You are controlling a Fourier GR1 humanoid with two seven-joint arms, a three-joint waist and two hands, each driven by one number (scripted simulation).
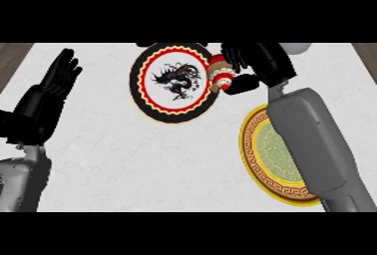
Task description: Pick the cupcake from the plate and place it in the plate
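Right hand (254,62) curled round cupcake (219,73) at the right rim of the dragon plate (158,107); left hand (59,77) idle at left.

Cupcake: red wrapper with pale bands, lying tilted, pinched between black fingers and thumb, overlapping the edge of the black plate with red-yellow ring and dragon motif; can't tell whether it touches the plate; right forearm (313,144) runs up from the lower right, covering much of the gold-rimmed green plate (258,149); green plate sits just beside the dragon plate, lower right of it; left hand flat, fingers straight and together, pointing up, holding nothing; everything on a white marble counter (132,159).
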